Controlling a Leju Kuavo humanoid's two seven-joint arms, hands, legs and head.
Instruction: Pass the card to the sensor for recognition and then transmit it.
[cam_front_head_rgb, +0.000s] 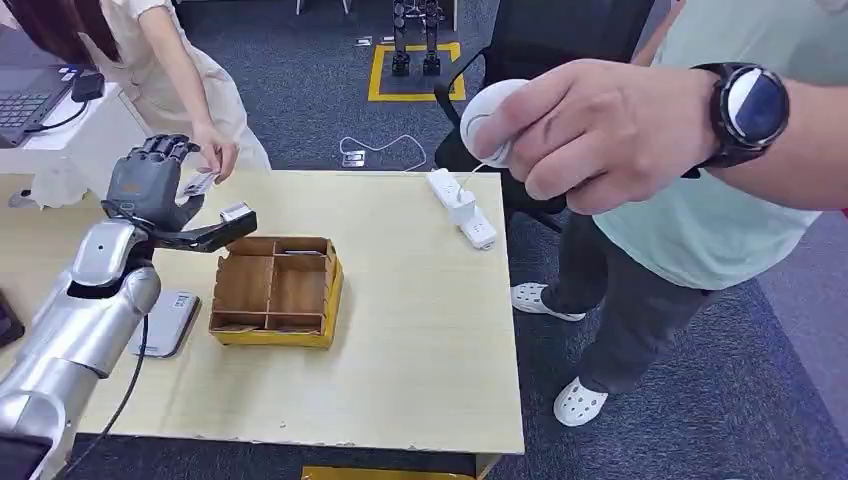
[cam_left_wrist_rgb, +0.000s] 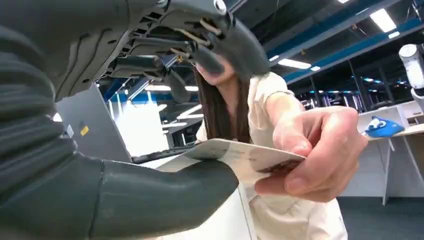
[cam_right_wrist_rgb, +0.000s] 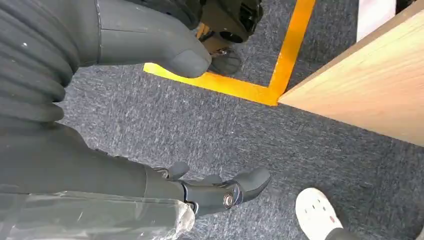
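A person at the table's far left corner holds out a white card (cam_front_head_rgb: 200, 183) in their hand (cam_front_head_rgb: 217, 150). My left hand (cam_front_head_rgb: 152, 186) is raised beside it, fingers up and thumb stretched toward the person's hand. In the left wrist view the card (cam_left_wrist_rgb: 240, 156) lies between my thumb (cam_left_wrist_rgb: 150, 197) and my fingers (cam_left_wrist_rgb: 220, 42), with the person's fingers (cam_left_wrist_rgb: 320, 150) pinching its far end. My fingers stay apart above it. A flat grey sensor pad (cam_front_head_rgb: 165, 322) lies on the table under my left forearm. My right hand (cam_right_wrist_rgb: 215, 191) hangs by the table's side, fingers apart, holding nothing.
A wooden compartment box (cam_front_head_rgb: 275, 290) sits right of the sensor pad. A white power strip (cam_front_head_rgb: 462, 205) lies at the table's (cam_front_head_rgb: 420, 340) far right edge. A second person on the right holds a white round object (cam_front_head_rgb: 490, 118) close to my head camera. A laptop (cam_front_head_rgb: 25, 100) sits far left.
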